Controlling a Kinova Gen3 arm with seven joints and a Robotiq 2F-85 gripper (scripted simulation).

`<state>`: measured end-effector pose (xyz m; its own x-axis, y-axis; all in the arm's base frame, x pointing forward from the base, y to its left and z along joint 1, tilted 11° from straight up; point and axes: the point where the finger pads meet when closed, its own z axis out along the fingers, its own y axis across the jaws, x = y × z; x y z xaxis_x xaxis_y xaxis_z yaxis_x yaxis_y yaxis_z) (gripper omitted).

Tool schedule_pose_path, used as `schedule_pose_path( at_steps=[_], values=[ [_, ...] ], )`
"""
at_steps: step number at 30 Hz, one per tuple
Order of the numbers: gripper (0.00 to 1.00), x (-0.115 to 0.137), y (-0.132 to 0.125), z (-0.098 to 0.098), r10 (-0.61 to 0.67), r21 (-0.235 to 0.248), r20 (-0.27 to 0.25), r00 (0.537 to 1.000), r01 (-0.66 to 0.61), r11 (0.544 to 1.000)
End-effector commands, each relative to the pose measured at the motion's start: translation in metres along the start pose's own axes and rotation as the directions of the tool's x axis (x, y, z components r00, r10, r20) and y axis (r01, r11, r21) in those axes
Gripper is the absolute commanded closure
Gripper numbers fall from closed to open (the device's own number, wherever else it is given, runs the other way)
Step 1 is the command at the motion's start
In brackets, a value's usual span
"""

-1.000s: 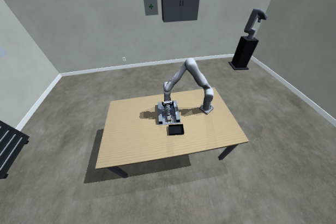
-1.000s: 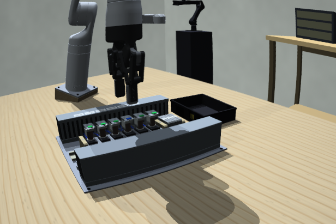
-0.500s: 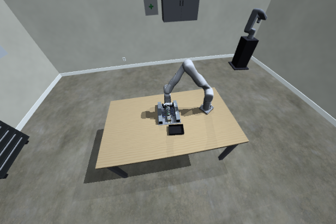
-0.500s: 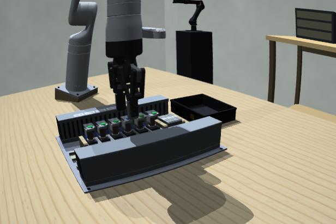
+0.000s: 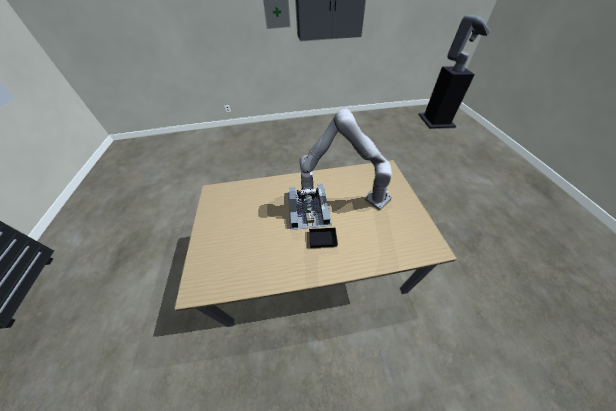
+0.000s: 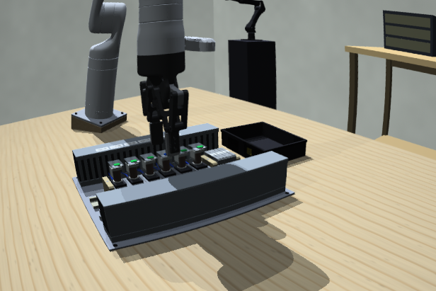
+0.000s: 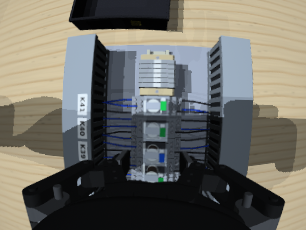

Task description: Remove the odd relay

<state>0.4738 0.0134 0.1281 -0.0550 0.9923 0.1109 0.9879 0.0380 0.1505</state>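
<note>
Six relays stand in a row between two grey cable ducts on a grey panel (image 6: 198, 217) (image 5: 299, 223) (image 7: 79, 82). Five have green buttons, such as the rightmost relay (image 6: 198, 151) and the leftmost relay (image 6: 116, 168). The fourth from the left is the blue-button relay (image 6: 165, 164) (image 7: 158, 159). My gripper (image 6: 164, 149) (image 5: 308, 197) (image 7: 154, 159) is open, lowered over this relay with one finger on each side of its top. I cannot tell whether the fingers touch it. The black parts tray (image 6: 294, 149) (image 5: 321, 247) (image 7: 120, 23) stands empty just beyond the panel's right end.
The front duct (image 6: 191, 194) and the rear duct (image 6: 198, 133) flank the relay row closely. A white terminal block (image 6: 220, 155) sits at the row's right end. The arm's base (image 6: 99, 120) stands behind the panel on the wooden table (image 6: 354, 194).
</note>
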Motion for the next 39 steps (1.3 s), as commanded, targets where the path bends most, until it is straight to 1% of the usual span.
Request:
schedule_pose_path(
  at_steps=[1, 26, 39],
  values=[
    [0.39, -0.0001, 0.0005, -0.0007, 0.0, -0.002, 0.0, 1.0, 0.0, 1.0],
    [0.39, -0.0001, 0.0005, -0.0004, 0.0, -0.002, 0.0, 1.0, 0.0, 1.0],
    [0.39, -0.0001, 0.0006, 0.0055, 0.0, -0.002, 0.0, 1.0, 0.0, 1.0]
  ],
)
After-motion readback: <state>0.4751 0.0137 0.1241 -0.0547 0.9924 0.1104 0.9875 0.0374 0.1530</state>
